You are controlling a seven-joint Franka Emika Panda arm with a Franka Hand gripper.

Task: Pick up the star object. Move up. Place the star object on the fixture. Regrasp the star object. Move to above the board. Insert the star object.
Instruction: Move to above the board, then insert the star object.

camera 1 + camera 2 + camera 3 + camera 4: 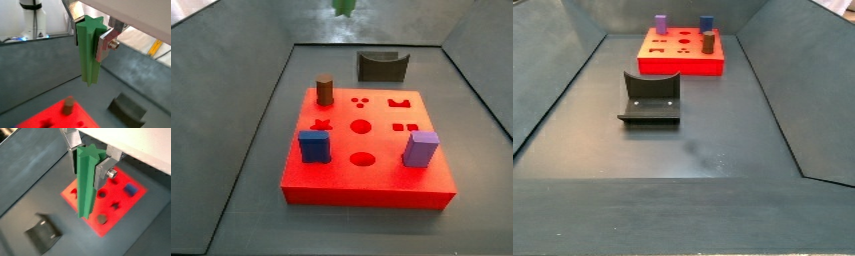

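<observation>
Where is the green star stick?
The star object hangs upright in the gripper, high above the floor between the board and the fixture.

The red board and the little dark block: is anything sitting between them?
No. In a side view, bare grey floor separates the board from the fixture. The gripper holds the star object aloft.

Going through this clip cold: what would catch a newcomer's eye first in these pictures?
First, the green star bar, hanging upright between the gripper's silver fingers, high above the floor in both wrist views. Next, the bright red board on the grey floor, with a brown round peg, a blue peg and a purple peg standing in it. The dark fixture sits apart from the board, with nothing on it.
</observation>
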